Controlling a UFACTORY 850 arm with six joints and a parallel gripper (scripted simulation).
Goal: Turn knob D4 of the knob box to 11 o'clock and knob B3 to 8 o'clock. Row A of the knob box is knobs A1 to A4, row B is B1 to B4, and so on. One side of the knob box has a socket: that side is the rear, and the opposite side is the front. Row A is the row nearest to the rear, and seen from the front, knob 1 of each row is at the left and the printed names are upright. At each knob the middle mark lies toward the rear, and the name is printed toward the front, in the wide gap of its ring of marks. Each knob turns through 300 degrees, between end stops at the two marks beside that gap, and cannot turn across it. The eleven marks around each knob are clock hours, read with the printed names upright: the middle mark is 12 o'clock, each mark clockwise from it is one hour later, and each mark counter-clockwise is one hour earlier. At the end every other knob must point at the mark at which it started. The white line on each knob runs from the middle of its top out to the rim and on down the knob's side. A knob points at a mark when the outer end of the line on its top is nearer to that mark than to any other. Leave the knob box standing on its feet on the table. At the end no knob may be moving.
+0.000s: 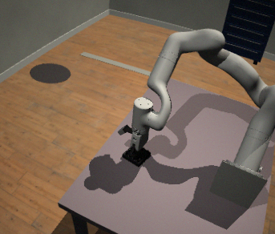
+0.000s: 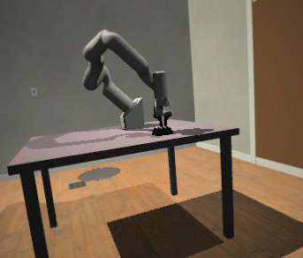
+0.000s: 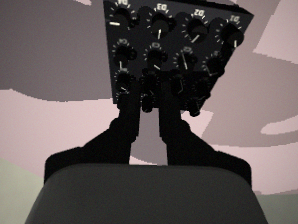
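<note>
The black knob box [image 1: 143,159] [image 2: 162,132] [image 3: 139,40] stands on the table below my gripper. The wrist view shows it with the names upside down, row D at the top. Knob D4 [image 3: 122,19] is at the top left; its white line points to the image's left, roughly 3 o'clock. Knob B3 [image 3: 149,80] lies in the dark area by the fingertips; its line is too dark to read. My gripper [image 1: 134,148] [image 2: 163,125] [image 3: 150,93] is partly open and empty, pointing down. Its fingers appear on either side of B3; contact cannot be told.
Knob D3 [image 3: 160,24] and knob C3 [image 3: 155,56] are near the B3 column. Row A knobs, such as A3 [image 3: 146,104], show around the fingers. The table [image 1: 87,204] [image 2: 68,152] carries the arm's base [image 1: 238,184] [image 2: 132,117], and arm shadows cross its top.
</note>
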